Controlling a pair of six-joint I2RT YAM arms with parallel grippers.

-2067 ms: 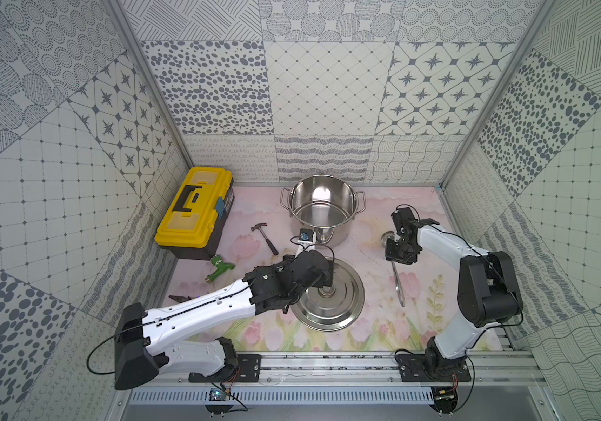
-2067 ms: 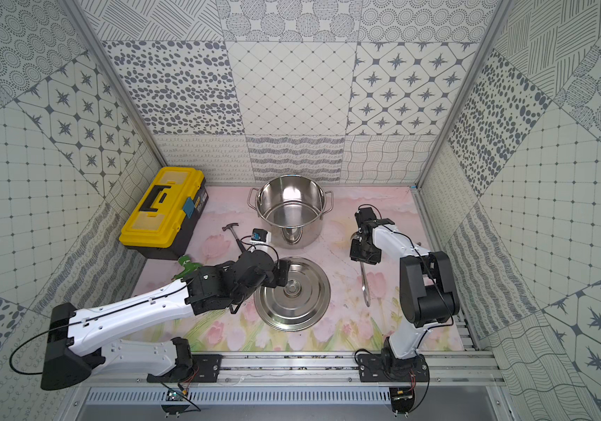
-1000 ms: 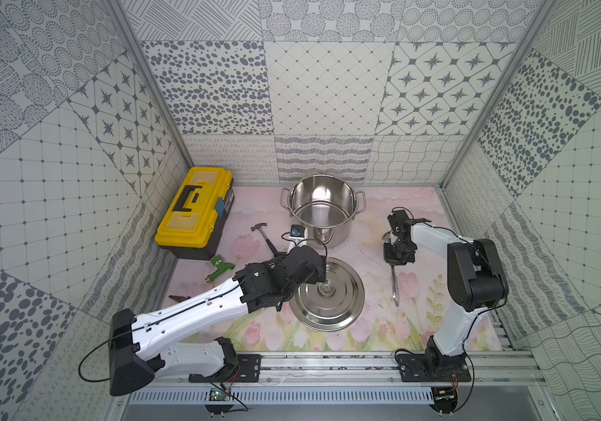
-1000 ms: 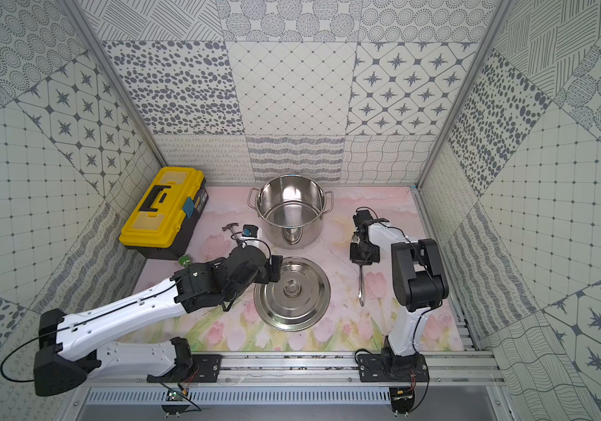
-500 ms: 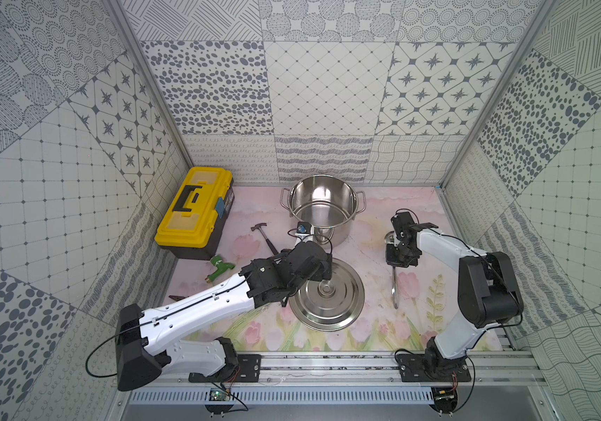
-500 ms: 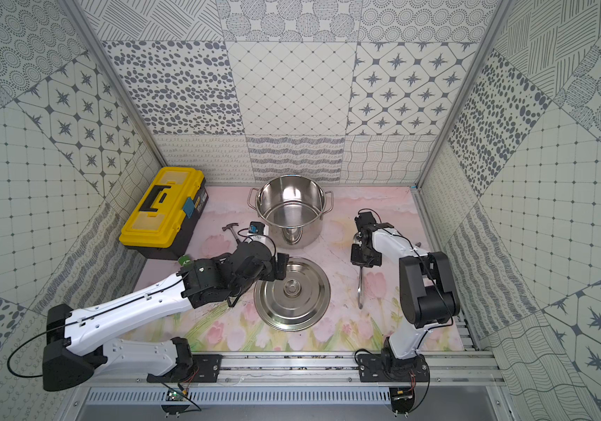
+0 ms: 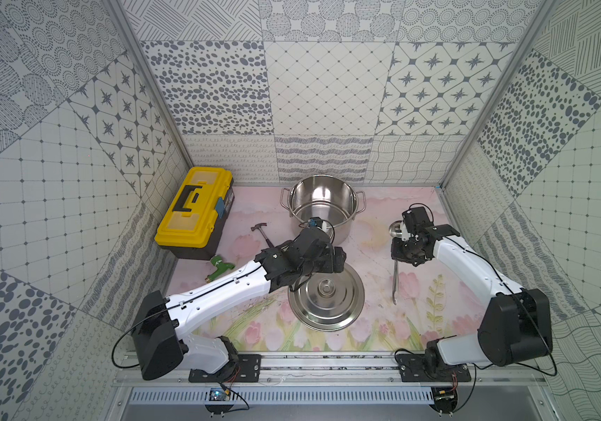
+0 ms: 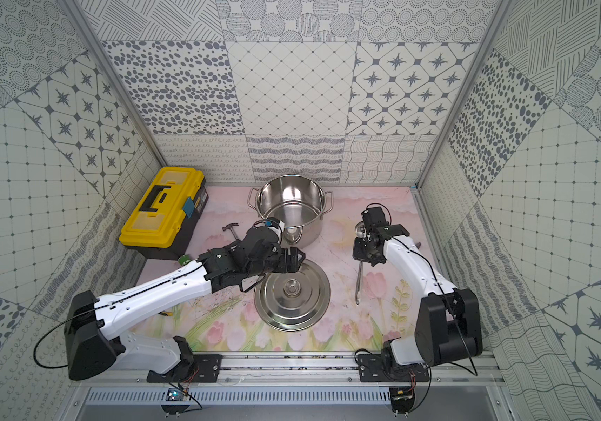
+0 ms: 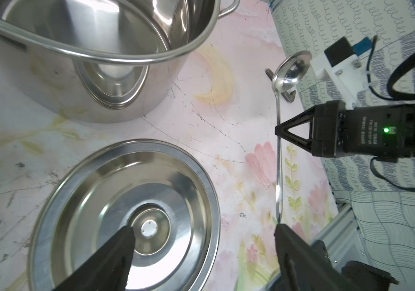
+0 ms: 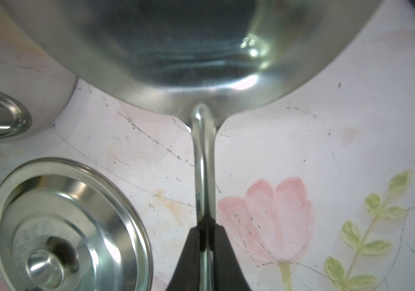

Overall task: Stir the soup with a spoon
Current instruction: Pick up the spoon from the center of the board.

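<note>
Showing, from left: yellow toolbox (image 7: 193,211); small hammer (image 7: 262,233); left pincer (image 9: 203,230), jaws spread wide above the lid (image 7: 326,291); lid flat on the bench (image 7: 375,320) before the steel stockpot (image 7: 346,227); ladle (image 7: 395,277) right of the pot, lifted clear of the bench, right pincer (image 10: 207,231) clamped on its handle near the bowl.

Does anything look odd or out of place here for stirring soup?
Yes. The pot looks empty: bare shiny steel, no liquid visible. The right gripper is shut on the ladle close to its bowl, not at the handle's far end. A hammer and yellow toolbox lie nearby, odd beside cookware.
</note>
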